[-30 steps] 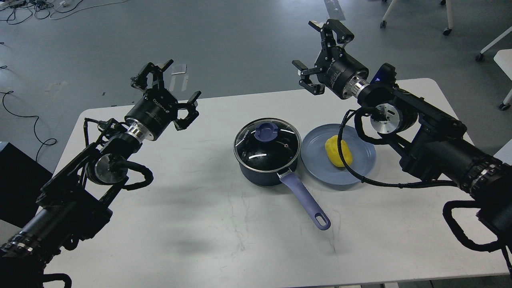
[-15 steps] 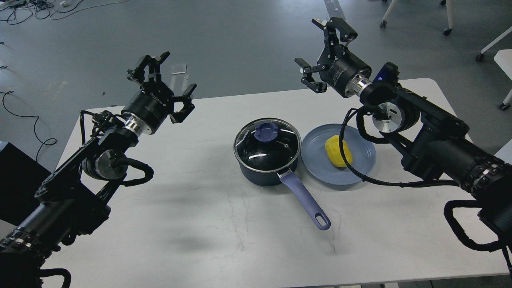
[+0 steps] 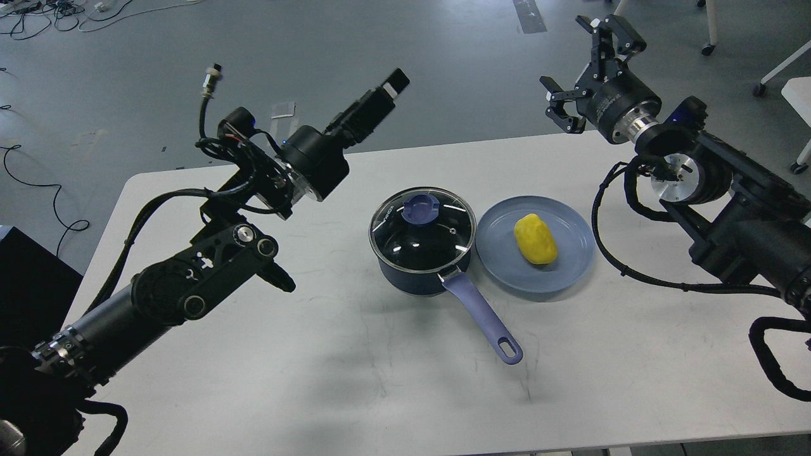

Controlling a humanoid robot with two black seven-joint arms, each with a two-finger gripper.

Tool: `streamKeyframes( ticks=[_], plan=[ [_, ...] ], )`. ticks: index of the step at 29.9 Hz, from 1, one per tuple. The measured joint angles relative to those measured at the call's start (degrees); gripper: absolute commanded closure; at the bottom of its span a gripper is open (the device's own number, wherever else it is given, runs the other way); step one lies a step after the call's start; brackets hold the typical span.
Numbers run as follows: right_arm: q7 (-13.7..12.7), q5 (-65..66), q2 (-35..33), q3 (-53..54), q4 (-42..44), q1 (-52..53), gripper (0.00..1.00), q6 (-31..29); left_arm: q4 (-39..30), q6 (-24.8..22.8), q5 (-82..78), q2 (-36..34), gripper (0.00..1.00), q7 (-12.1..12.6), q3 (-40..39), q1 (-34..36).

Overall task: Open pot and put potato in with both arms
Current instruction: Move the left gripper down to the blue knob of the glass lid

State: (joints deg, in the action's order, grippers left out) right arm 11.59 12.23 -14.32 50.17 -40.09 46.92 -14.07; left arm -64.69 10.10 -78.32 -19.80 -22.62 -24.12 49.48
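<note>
1. A short white word is printed on the glass lid [image 3: 423, 229] near its left rim; it is too small to read. No other writing can be made out on the table [image 3: 317, 354] or the arms, save small pale lettering on the right gripper's black body.
2. The pot [image 3: 423, 244] stands near the middle of the table with the lid on it. Its purple knob [image 3: 421, 208] sits toward the far side of the glass, and its handle [image 3: 483, 314] runs toward the near right.
3. The potato [image 3: 535, 239] lies on the blue plate [image 3: 500, 250], which sits just right of the pot, its rim close to or touching the pot's wall; I cannot tell which.
4. The left gripper [image 3: 382, 96] points up and to the right, beyond the table's far edge and well apart from the pot. It is seen edge-on as one dark bar with a pale tip, so its fingers cannot be told apart and I cannot tell whether it is spread or closed.
5. The right gripper [image 3: 586, 63] is raised over the floor beyond the table's far right corner, well apart from the plate. Its fingers [image 3: 557, 114] are spread wide and hold nothing.
6. Both arms are cut off by the frame edges, the left at the lower left, the right at the right side.
7. Reflections on the glass hide what is inside the pot.
</note>
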Motion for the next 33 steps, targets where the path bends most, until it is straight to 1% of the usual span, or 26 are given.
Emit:
streamKeyframes(
  ticks=[3, 5, 10, 12, 20, 27, 30, 33],
  plan=[
    [0.0, -0.6, -1.5, 0.4, 0.0, -0.6, 0.0, 0.2, 1.1, 3.8, -7.5, 0.1, 0.02, -0.2, 6.4, 1.1],
    [0.0, -1.9, -2.4, 0.7, 0.0, -0.8, 0.0, 0.4, 2.4, 4.8, -10.6, 0.4, 0.02, -0.2, 8.9, 1.3],
    [0.0, -4.4, -4.0, 0.8, 0.1, -0.9, 0.0, 0.6, 9.9, 5.6, -16.3, 2.7, 0.02, -0.2, 10.8, 1.6],
    [0.0, -4.6, -4.2, 0.8, 0.1, -1.0, 0.0, 0.7, 11.7, 6.1, -17.8, 3.0, 0.02, -0.1, 11.0, 1.9],
    [0.0, -4.7, -4.3, 0.8, 0.1, -1.3, 0.0, 1.3, 12.0, 9.9, -23.8, 4.1, 0.02, -0.2, 14.2, 2.8],
    [0.0, -4.7, -4.6, 0.8, 0.2, -1.8, 0.0, 1.3, 12.1, 10.5, -26.7, 5.5, 0.02, -0.2, 14.7, 4.6],
    [0.0, -4.7, -4.6, 0.8, 0.2, -2.0, 0.0, 1.3, 13.8, 10.5, -27.0, 6.2, 0.02, -0.2, 16.8, 5.2],
    [0.0, -4.7, -4.7, 0.9, 0.2, -2.1, 0.0, 1.3, 17.0, 10.7, -26.7, 7.9, 0.02, -0.3, 18.5, 5.5]
  ],
)
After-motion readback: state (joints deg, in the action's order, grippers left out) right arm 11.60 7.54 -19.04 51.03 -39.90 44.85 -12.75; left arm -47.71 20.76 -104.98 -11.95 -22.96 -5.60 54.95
